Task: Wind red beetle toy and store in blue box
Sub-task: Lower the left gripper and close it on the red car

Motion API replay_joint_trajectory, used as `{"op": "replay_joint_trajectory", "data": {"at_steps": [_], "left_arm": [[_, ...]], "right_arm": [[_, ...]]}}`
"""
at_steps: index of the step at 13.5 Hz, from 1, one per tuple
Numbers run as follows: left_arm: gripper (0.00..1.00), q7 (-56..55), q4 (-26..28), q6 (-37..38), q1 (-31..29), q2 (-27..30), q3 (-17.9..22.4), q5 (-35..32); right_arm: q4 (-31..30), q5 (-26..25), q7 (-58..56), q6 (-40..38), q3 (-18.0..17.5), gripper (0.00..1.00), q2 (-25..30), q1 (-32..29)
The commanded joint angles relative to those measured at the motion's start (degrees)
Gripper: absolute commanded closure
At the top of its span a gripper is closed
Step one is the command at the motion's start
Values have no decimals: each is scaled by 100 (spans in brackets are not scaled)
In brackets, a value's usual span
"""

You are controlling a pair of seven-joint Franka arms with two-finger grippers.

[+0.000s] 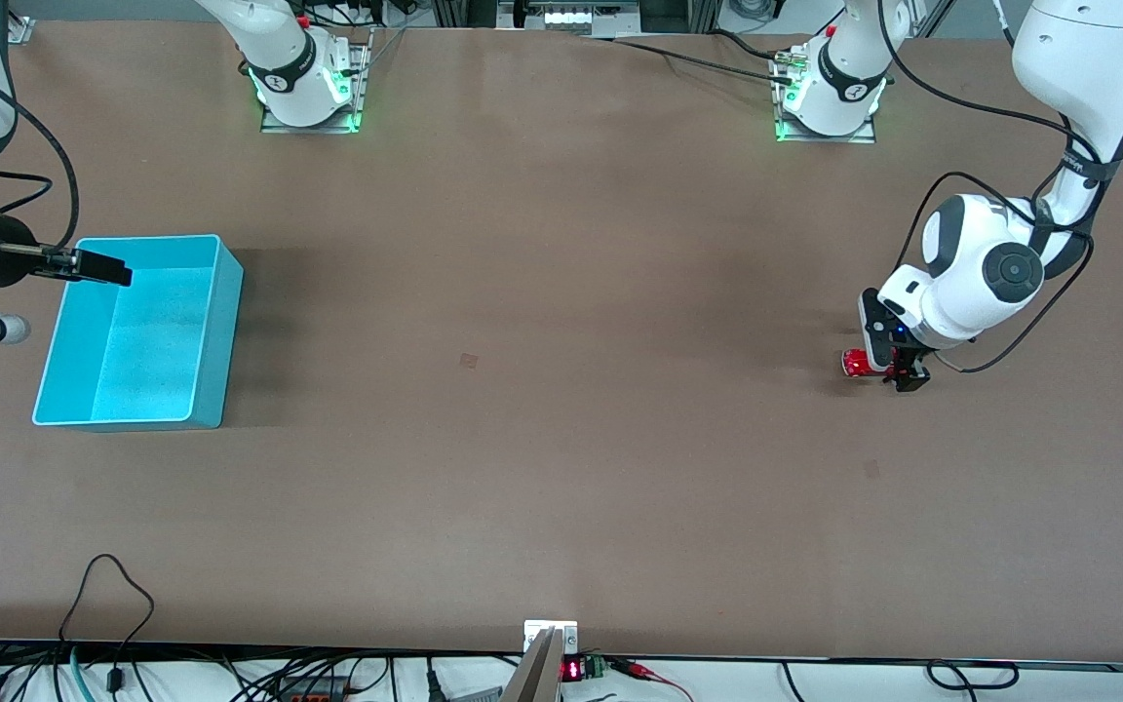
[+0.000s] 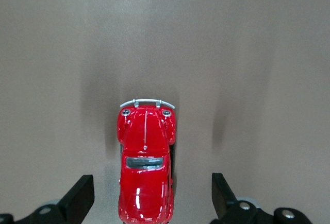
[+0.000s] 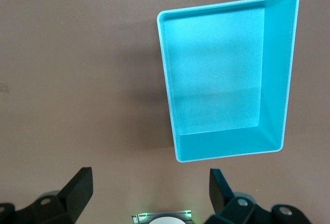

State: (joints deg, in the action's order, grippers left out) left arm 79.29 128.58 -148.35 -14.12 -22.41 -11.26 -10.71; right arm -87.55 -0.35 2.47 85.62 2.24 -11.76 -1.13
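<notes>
The red beetle toy [image 1: 852,364] stands on the table toward the left arm's end. In the left wrist view the toy [image 2: 146,162] lies between my fingers, with a gap on each side. My left gripper [image 1: 893,371] [image 2: 149,198] is low at the table, open and astride the toy's end without touching it. The blue box [image 1: 215,331] stands empty toward the right arm's end. It also shows in the right wrist view [image 3: 221,80]. My right gripper [image 1: 103,267] [image 3: 149,190] is open and empty, held high over the box's edge.
The brown table [image 1: 561,439] is bare between the toy and the box. The arm bases [image 1: 308,88] [image 1: 830,97] stand along the table's edge farthest from the front camera. Cables and a small device [image 1: 552,658] lie along the edge nearest it.
</notes>
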Motion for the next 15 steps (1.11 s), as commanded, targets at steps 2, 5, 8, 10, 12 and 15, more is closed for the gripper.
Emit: {"op": "replay_joint_trajectory", "data": {"at_steps": [2, 5, 8, 10, 12, 15], "left_arm": [[4, 156, 18, -212, -91, -97, -42, -133], [23, 568, -8, -239, -82, -97, -42, -133], [48, 657, -8, -247, -82, -97, -42, -115], [54, 657, -8, -247, -82, -88, -42, -115], [59, 657, -17, -247, -82, -88, -42, -107], [63, 649, -34, -256, -91, -88, -42, -45]], "right_arm": [[63, -70, -18, -27, -4, 0, -28, 156], [54, -44, -53, -71, -4, 0, -28, 175], [54, -36, -53, -62, 5, 0, -37, 184], [54, -27, -53, -71, -4, 0, -54, 184], [54, -36, -71, -71, -4, 0, -63, 175], [45, -27, -71, -80, 5, 0, -63, 157]]}}
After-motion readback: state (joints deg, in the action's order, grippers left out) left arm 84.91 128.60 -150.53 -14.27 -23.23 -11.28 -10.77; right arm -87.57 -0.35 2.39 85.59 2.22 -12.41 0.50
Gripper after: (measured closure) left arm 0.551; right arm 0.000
